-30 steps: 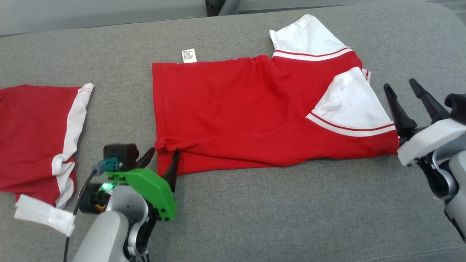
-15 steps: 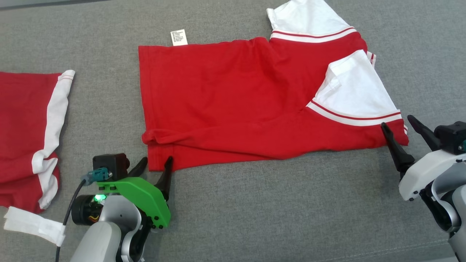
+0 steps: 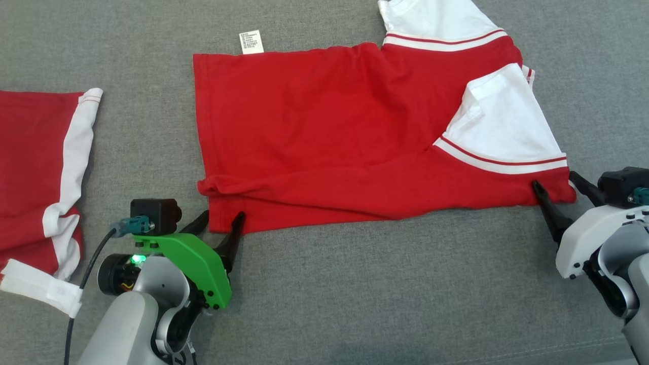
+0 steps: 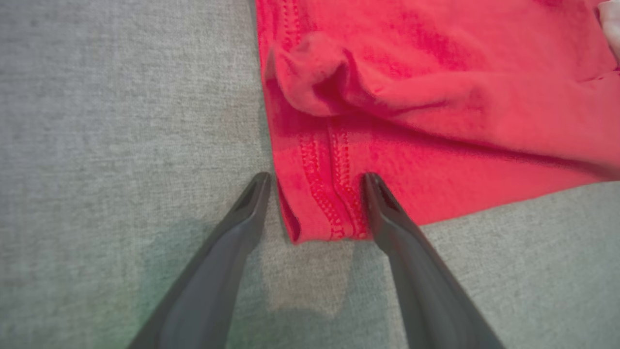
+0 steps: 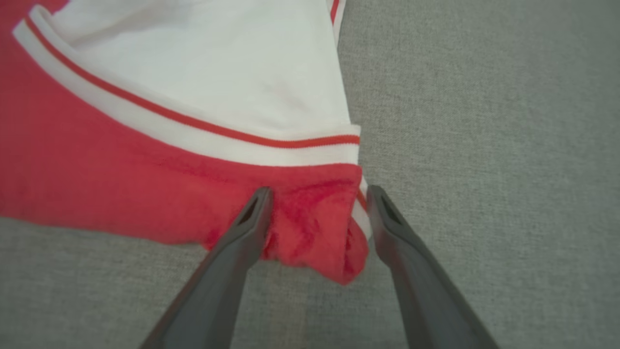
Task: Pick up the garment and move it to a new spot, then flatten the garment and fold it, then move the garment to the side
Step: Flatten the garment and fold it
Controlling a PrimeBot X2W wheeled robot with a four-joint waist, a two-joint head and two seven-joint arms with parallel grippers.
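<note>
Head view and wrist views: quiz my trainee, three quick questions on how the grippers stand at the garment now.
1. True or false: the left gripper, jaws open, straddles the red garment at its near hem corner.
2. The right gripper straddles which corner? A: far left; B: below the white sleeve; C: none.
3. Fill in: in the head view the care label sticks out at the garment's ___ edge.
Key: 1 true; 2 B; 3 top.
</note>
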